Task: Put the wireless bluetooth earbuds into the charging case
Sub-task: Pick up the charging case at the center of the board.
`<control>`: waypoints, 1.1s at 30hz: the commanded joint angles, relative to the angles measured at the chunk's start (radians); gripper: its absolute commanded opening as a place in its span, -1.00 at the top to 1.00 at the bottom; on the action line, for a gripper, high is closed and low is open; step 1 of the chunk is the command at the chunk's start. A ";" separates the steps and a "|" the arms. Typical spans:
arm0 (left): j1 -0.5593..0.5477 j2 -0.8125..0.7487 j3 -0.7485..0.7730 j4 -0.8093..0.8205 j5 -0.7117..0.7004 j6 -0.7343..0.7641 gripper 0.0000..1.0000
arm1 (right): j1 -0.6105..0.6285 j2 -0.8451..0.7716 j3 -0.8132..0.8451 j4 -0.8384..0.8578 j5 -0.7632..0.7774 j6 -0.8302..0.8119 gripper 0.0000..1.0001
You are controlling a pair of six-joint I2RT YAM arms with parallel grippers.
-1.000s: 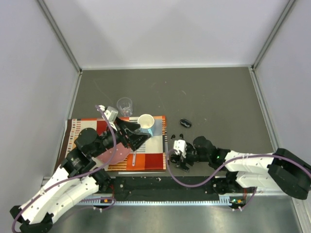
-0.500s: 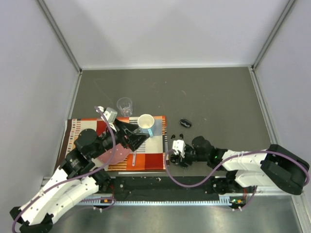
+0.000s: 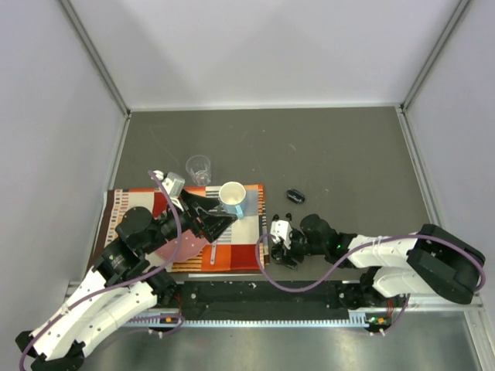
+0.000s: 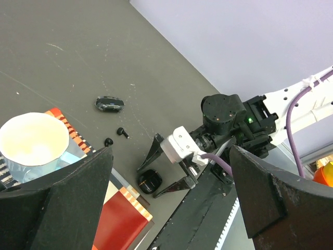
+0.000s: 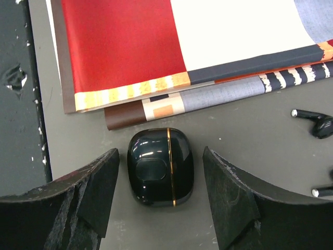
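Straddling the closed charging case [image 5: 160, 165], right gripper [image 5: 161, 208] unclenched, seemingly poised to grasp; left gripper [image 3: 219, 216] spread wide, empty.

Bright even light, soft shadows (glare on the charging case [image 5: 160, 166]).

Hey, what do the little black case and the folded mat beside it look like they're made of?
The black case looks like glossy hard plastic: it mirrors bright highlights; its thin gold band may be metallic trim. The mat looks like matte woven fabric, with soft folded layers at its edge.
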 commanded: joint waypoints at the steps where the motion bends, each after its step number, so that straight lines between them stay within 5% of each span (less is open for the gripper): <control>1: 0.002 0.005 0.015 0.030 0.014 0.011 -0.97 | -0.002 0.022 0.048 -0.006 0.011 0.051 -0.31; 33: 0.001 0.006 0.012 0.024 0.012 0.026 -0.97 | 0.059 -0.006 0.147 -0.179 0.094 0.146 -0.18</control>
